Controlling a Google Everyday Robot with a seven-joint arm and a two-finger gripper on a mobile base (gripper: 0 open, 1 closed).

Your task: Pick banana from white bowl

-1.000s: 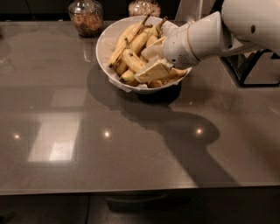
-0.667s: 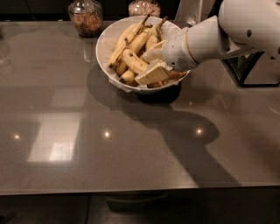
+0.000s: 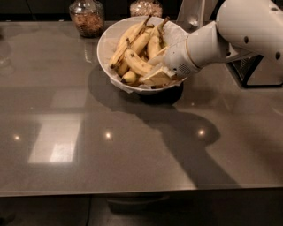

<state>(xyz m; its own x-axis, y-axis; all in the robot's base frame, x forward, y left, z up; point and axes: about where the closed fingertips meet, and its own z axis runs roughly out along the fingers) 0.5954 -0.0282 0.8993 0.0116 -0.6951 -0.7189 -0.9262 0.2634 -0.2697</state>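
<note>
The white bowl [image 3: 107, 44] stands at the back middle of the grey table, filled with several yellow bananas. The longest curved banana [image 3: 128, 39] lies along the bowl's left side, its dark stem pointing up and back. A shorter curved banana [image 3: 138, 64] lies in front of it. My gripper [image 3: 157, 76] comes in from the right on the white arm [image 3: 239, 31] and sits low inside the bowl's right half, against the bananas near the front rim. It hides the bowl's right rim and the fruit under it.
Two clear glass jars with brownish contents stand behind the bowl, one at the back left [image 3: 87, 16] and one behind it [image 3: 146, 7]. A dark frame [image 3: 254, 73] stands at the right edge. The glossy grey table [image 3: 110, 150] stretches toward the front.
My gripper has dipped slightly lower and a little left into the bowl's right side. The bananas and the bowl have not visibly moved.
</note>
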